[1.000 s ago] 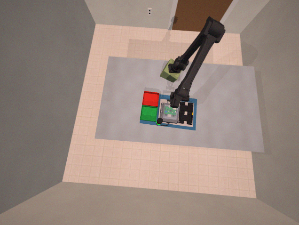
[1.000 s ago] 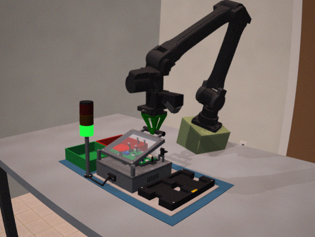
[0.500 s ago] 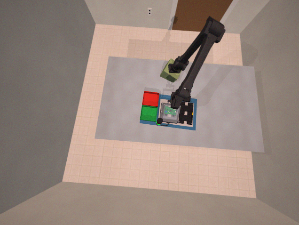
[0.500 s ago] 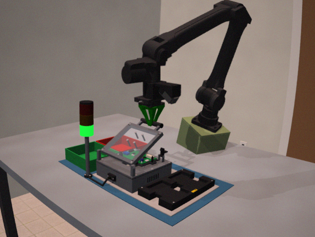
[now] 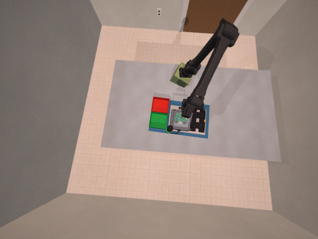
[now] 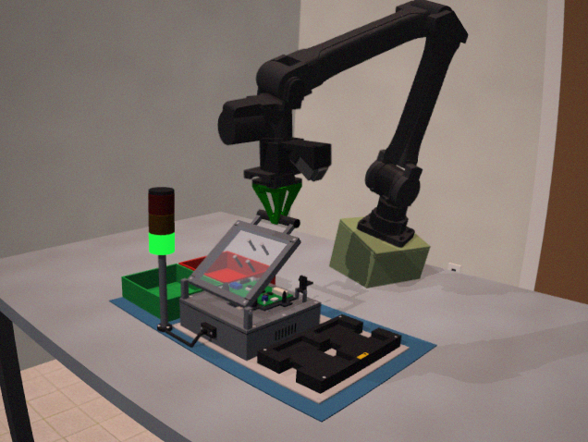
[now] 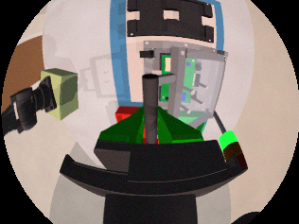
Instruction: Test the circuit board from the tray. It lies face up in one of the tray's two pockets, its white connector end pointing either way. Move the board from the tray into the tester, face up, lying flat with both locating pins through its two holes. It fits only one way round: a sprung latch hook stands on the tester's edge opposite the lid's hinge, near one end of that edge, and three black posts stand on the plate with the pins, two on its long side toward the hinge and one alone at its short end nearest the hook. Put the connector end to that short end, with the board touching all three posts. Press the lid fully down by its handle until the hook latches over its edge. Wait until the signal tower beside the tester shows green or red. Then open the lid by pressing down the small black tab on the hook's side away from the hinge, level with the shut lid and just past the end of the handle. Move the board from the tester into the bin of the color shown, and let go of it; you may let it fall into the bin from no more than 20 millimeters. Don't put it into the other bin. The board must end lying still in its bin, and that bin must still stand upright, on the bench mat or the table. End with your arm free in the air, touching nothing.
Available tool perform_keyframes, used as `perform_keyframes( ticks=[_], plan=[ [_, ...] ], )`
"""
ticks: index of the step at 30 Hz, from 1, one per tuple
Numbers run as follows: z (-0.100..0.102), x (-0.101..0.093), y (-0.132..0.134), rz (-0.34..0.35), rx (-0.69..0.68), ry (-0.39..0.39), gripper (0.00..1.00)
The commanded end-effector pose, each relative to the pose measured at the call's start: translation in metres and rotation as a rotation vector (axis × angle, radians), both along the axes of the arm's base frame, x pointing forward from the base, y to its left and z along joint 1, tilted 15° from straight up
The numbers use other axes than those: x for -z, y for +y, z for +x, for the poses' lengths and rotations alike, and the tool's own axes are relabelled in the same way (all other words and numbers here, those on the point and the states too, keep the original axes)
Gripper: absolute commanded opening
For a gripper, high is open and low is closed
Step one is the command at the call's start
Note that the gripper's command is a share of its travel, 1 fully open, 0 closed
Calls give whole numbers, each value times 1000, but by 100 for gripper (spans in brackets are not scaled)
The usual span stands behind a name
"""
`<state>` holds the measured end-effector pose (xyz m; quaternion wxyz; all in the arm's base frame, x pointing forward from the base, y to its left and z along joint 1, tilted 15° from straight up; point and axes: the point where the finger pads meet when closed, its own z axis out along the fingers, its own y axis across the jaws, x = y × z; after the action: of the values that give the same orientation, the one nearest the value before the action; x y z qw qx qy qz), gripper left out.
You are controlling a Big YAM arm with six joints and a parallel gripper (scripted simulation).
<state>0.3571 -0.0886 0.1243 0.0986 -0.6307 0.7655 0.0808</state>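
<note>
The grey tester (image 6: 249, 323) stands on the blue mat with its clear lid (image 6: 244, 261) tilted up about halfway. My gripper (image 6: 276, 219) with green fingers is shut on the lid's black handle (image 6: 277, 218) and holds that edge raised. The green circuit board (image 6: 265, 295) lies on the tester's plate under the lid, its white connector end toward the latch hook (image 6: 301, 283). The board also shows in the top view (image 5: 180, 119) and in the wrist view (image 7: 188, 77). The signal tower (image 6: 161, 239) beside the tester shows green.
The green bin (image 6: 149, 287) and the red bin (image 6: 223, 268) stand side by side next to the tester. The black tray (image 6: 330, 351) lies in front on the mat, both pockets empty. The arm's olive base block (image 6: 377, 256) stands at the back.
</note>
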Motion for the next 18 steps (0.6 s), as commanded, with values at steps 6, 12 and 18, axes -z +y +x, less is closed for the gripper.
perform_keyframes(
  ticks=[6,12,18],
  plan=[
    [49,-65,-27,-57,35,-177,0],
    [49,-65,-27,-57,35,-177,0],
    [49,-65,-27,-57,35,-177,0]
  ],
)
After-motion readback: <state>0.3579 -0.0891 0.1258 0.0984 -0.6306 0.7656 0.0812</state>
